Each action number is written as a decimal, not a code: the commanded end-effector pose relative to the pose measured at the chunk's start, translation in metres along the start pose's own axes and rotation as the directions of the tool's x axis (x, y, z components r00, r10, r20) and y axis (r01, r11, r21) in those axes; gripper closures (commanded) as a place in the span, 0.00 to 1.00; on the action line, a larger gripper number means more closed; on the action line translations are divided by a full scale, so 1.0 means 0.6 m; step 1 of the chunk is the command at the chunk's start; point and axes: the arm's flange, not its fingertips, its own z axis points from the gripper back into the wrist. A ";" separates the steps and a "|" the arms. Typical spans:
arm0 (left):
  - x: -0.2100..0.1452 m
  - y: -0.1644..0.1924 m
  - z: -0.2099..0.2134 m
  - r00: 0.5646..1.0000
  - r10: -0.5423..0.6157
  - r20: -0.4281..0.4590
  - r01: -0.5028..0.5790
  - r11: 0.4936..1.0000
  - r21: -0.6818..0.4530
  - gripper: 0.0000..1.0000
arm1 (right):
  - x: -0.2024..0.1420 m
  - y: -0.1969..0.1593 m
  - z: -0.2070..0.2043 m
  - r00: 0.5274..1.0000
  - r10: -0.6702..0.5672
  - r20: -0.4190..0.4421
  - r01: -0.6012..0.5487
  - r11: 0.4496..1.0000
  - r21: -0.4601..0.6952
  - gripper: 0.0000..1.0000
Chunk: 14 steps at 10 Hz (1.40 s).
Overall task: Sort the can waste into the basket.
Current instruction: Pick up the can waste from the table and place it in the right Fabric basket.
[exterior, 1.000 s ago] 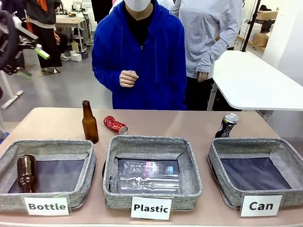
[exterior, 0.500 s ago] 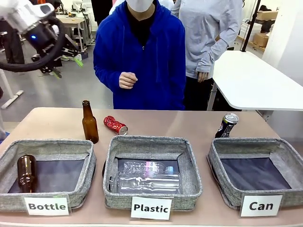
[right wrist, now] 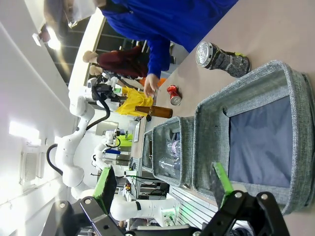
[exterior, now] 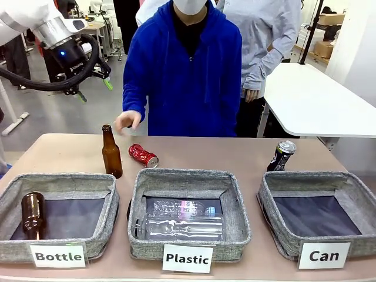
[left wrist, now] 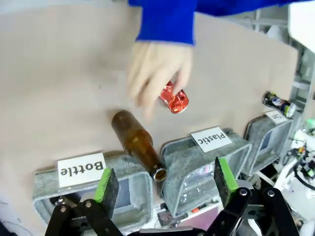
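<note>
1 brown glass bottle (exterior: 111, 153) stands upright on the tan table (exterior: 64, 150), just behind the grey basket labelled "Bottle" (exterior: 59, 181). A 2nd brown bottle (exterior: 33, 214) lies at that basket's left side. The middle basket labelled "Plastic" (exterior: 188, 174) holds clear plastic bottles (exterior: 182, 222) lying flat. A white table (exterior: 317, 100) stands beyond.

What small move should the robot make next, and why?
Probably the right end effector, open, should descend toward the dark can standing just beyond the Can basket; the person's hand hovers near the red can.
</note>
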 end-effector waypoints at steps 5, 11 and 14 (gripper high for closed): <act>-0.228 0.388 0.253 0.988 -0.067 0.139 0.131 0.835 -0.535 0.00 | 0.004 0.001 -0.002 1.000 0.025 0.017 -0.026 0.999 0.019 0.00; -0.367 0.702 0.080 0.980 0.050 0.190 0.137 0.522 -0.842 0.00 | 0.004 0.001 -0.002 1.000 0.025 0.017 -0.026 0.999 0.019 0.00; -0.359 0.716 0.044 0.986 0.040 0.163 0.122 0.501 -0.857 0.00 | 0.004 0.001 -0.002 1.000 0.025 0.017 -0.026 0.999 0.019 0.00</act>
